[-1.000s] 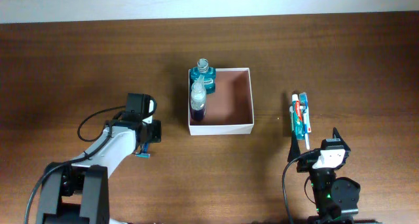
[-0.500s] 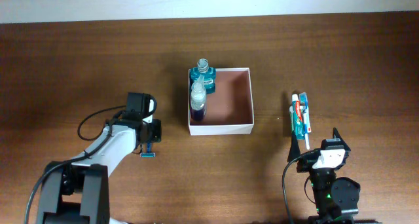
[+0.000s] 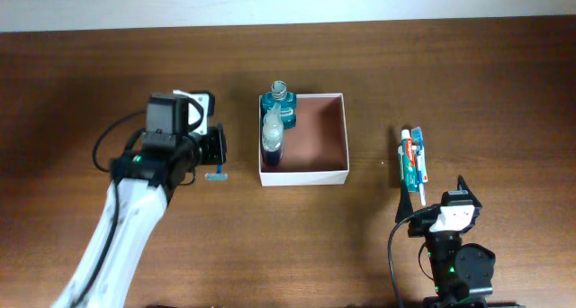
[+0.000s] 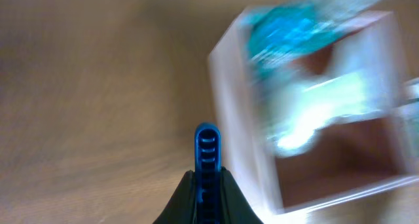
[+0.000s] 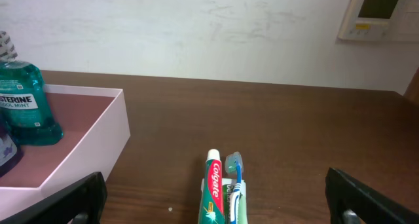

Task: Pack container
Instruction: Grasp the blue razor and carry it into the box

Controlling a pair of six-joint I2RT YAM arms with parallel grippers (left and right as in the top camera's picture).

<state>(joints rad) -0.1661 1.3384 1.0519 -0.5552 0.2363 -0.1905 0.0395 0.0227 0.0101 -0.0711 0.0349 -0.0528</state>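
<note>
**A:** Surface status?

**B:** A dark brown wood-grain table [image 3: 108, 74] is seen. A pale wall [image 3: 270, 2] is seen along its far edge.

**A:** Room?

**B:** From the right wrist view, the wall is shown as white and scuffed. A small control panel [image 5: 378, 13] is mounted at upper right.

**A:** Container?

**B:** The container [image 3: 304, 176] is placed near the table's centre, open-topped, with white walls and a pinkish-brown floor. A teal bottle [image 3: 280, 105] and a clear bottle [image 3: 272, 135] are stood inside, against its left wall.

**A:** Grippers?

**B:** The left gripper [image 4: 207, 191] is pressed together on a small blue item [image 4: 207, 149], held just left of the container. That wrist view is blurred. The right gripper [image 3: 432, 200] is spread wide with nothing held, near the table's front edge. A toothpaste pack [image 3: 413, 160] is laid just ahead of it, well apart from the container.
</note>
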